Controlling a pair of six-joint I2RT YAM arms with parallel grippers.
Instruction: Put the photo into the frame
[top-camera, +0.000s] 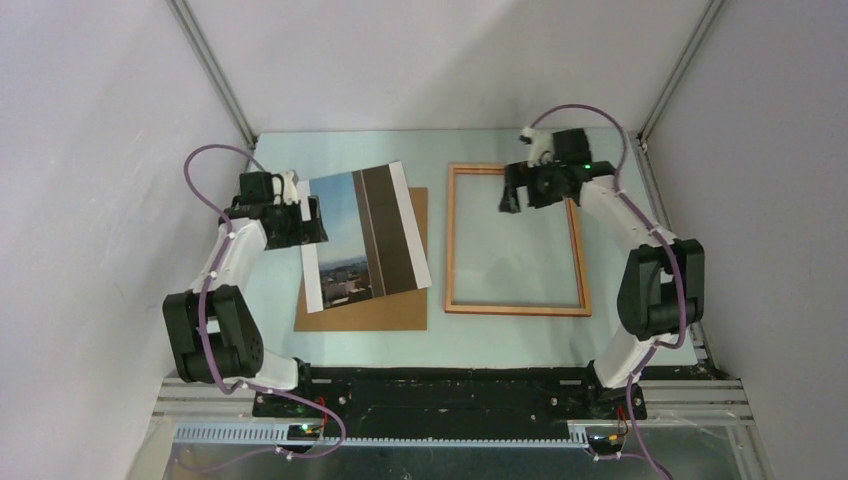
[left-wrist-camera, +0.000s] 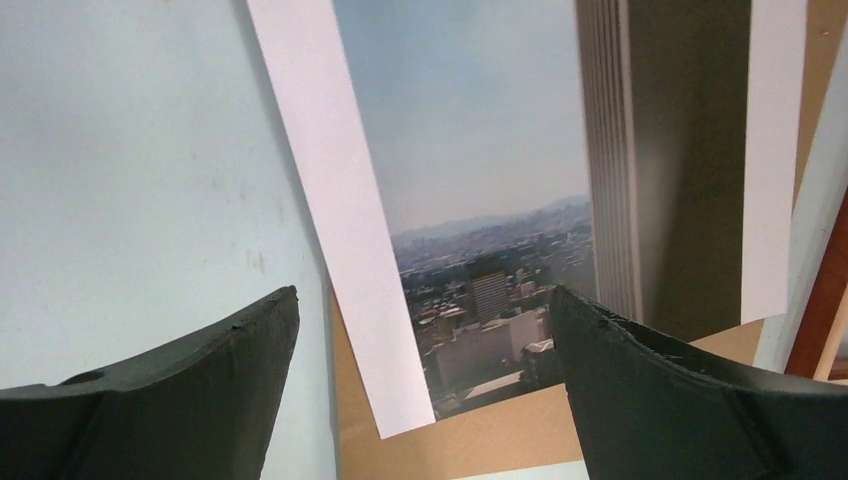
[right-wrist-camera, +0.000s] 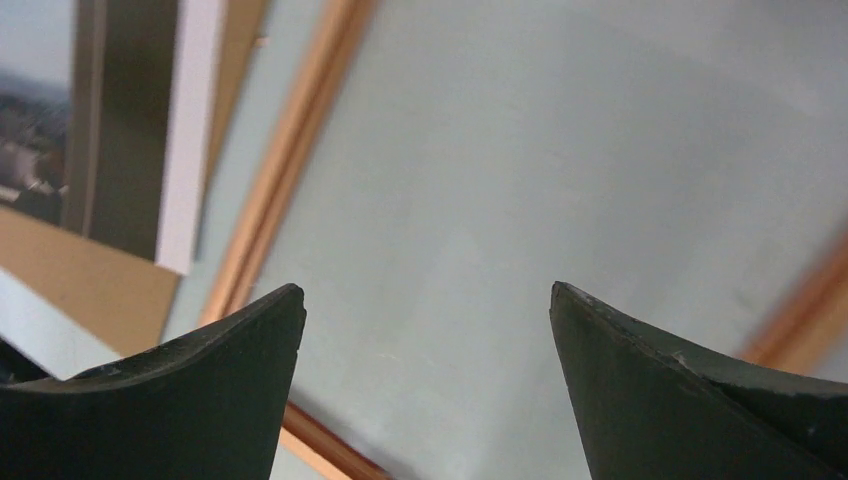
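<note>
**Top view.** The photo (top-camera: 365, 235) lies face up on the left half of the table (top-camera: 500, 345), turned askew on a brown backing board (top-camera: 370, 315). Its far corners overhang the board. The frame (top-camera: 515, 308) lies flat on the right half, with a strip of bare table between it and the photo. The photo is outside the frame. The left gripper (top-camera: 312, 218) sits at the far part of the photo's left edge. The right gripper (top-camera: 512, 195) hangs over the far end of the frame, just inside its far rail.

**Left wrist view.** The left gripper (left-wrist-camera: 425, 300) is spread wide and grasps nothing. The photo (left-wrist-camera: 480, 200) lies below and ahead of it — the white left border and the city part of the print show in the gap between the fingers. Whether a finger touches the paper cannot be told. The backing board (left-wrist-camera: 480, 440) shows beneath the print's near edge, and bare table (left-wrist-camera: 130, 180) lies to the left.

**Right wrist view.** The right gripper (right-wrist-camera: 428, 295) is likewise released, jaws far apart, with nothing between them. Beneath it is table (right-wrist-camera: 550, 150) seen through the frame's opening — one rail of the frame (right-wrist-camera: 290, 170) runs diagonally to the left. Beyond that rail lie the photo's white border (right-wrist-camera: 190, 130) and the backing board (right-wrist-camera: 80, 280).
</note>
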